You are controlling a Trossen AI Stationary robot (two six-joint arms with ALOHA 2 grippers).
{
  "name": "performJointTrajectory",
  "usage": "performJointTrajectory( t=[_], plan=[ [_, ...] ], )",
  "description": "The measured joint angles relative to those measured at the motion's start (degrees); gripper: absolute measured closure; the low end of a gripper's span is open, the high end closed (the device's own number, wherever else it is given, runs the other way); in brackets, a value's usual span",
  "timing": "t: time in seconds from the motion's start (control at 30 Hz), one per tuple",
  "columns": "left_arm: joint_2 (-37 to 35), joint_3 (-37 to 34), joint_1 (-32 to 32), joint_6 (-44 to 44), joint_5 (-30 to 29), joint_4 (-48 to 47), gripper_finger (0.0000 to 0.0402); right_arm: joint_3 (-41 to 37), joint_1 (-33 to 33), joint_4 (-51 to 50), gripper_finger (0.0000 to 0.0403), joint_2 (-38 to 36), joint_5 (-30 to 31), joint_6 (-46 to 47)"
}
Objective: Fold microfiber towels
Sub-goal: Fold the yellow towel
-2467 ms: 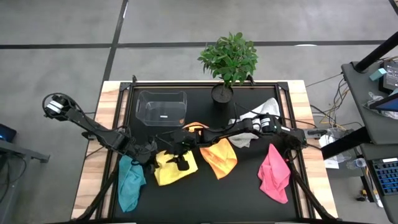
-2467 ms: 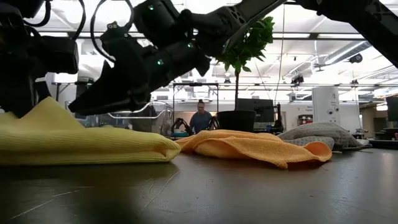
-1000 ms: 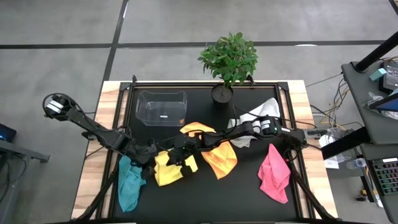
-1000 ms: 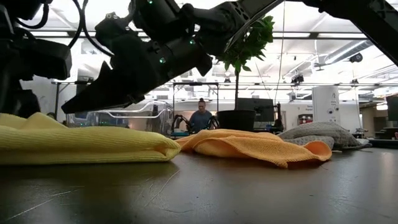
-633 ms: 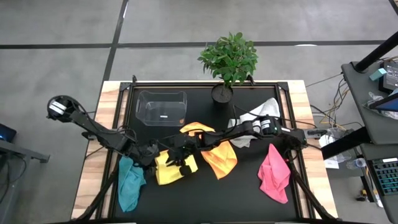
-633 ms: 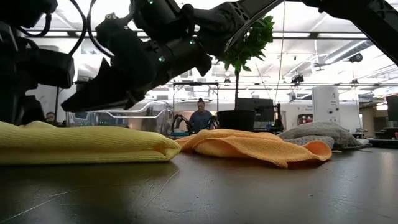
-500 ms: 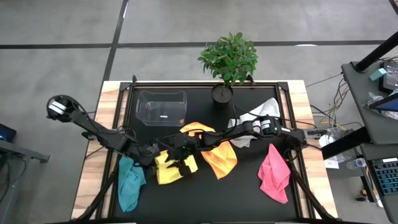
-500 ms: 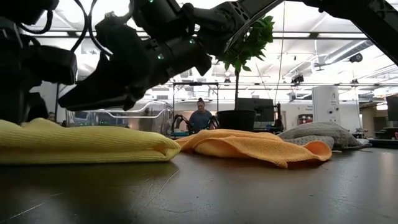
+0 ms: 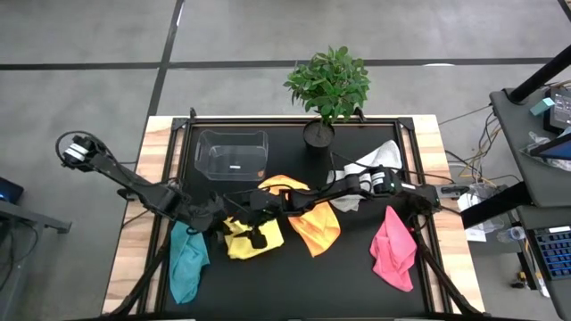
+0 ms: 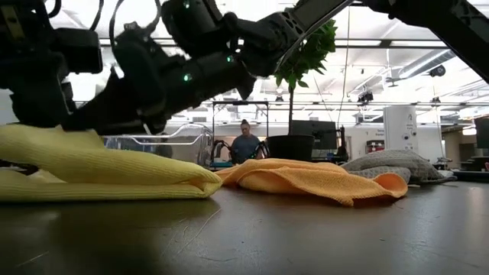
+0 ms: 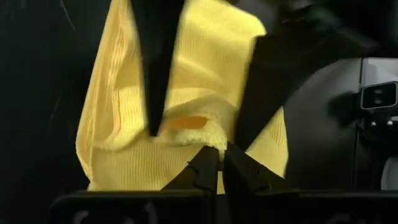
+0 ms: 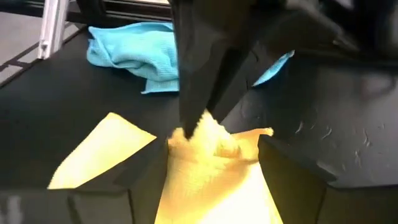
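Item one, nearest your left tool (image 11: 216,163): the yellow towel (image 9: 243,239). The left tool's fingers are pressed together on a raised fold of this towel, with the pinched cloth bunched at their tips. The rest of the towel spreads away beyond the fingertips on the black desk (image 9: 348,276).

Item two, your right tool (image 12: 211,158): it stands over the same yellow towel, directly facing the left tool. Its two fingers are spread wide, one on each side of the raised fold, and they hold nothing. In the right wrist view the left tool's closed tips meet the cloth between those spread fingers. In the low view the towel's pinched edge is lifted off the desk under the dark tools, while its lower layer lies flat.

Item three, just beside the left tool on its outer side: the teal towel (image 9: 187,262), crumpled, at the desk's near left edge.

Item four, just past the right tool along its arm: the orange towel (image 9: 315,226), loosely heaped, partly under the right arm.

Item five, farther out along the right arm: the white-grey towel (image 9: 368,168), rumpled, behind that arm's elbow section.

Item six, well apart on the right side: the pink towel (image 9: 393,251), lying alone.

Item seven, beyond both tools toward the desk's far edge: a clear plastic box (image 9: 231,154) and a potted plant (image 9: 327,85).
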Motion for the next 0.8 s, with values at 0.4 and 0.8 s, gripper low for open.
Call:
performJointTrajectory(
  t=[0.4,0.8],
  plan=[
    [-0.95,-0.15,0.02,0.2,-0.5,-0.34,0.0401,-0.02,-0.26,0.88,0.035,0.46,-1.46,-2.4],
    [-1.01,-2.76,0.04,0.48,0.74,-3.5,0.0402,-0.02,-0.74,-1.52,0.0389,-1.3,-1.85,-3.59]
  ],
)
